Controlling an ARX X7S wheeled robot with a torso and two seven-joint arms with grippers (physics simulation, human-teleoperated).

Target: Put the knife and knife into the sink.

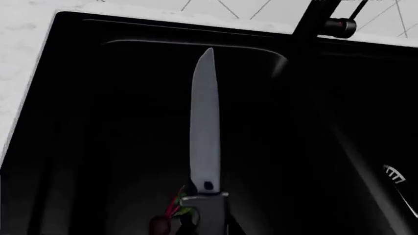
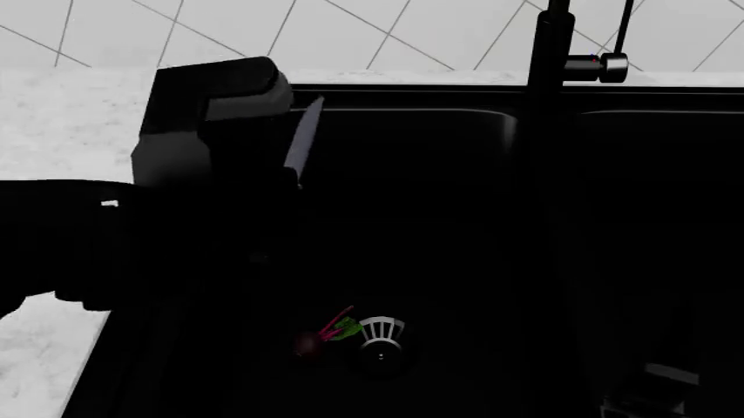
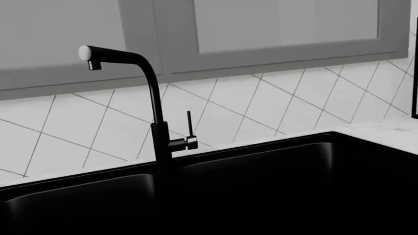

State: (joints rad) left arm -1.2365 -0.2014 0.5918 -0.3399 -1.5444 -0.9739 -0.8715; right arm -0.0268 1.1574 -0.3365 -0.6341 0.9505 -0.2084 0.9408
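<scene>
One knife [image 1: 205,127] with a long grey blade and a silver collar points out over the left basin of the black sink [image 1: 85,98]. My left gripper [image 1: 205,223] is shut on its handle, which is hidden in the dark. The head view shows the same blade [image 2: 305,139] sticking up beside my left arm [image 2: 209,122], above the left basin [image 2: 442,218]. The other knife is out of view. My right gripper is lost in the dark lower part of the right wrist view, which faces the sink's back wall [image 3: 261,171].
A small red radish with green leaves [image 2: 314,341] lies by the silver drain strainer [image 2: 382,335] on the left basin floor. The tall black faucet [image 2: 546,61] rises from the divider. White marble counter [image 2: 70,122] borders the sink on the left, with tiled wall behind.
</scene>
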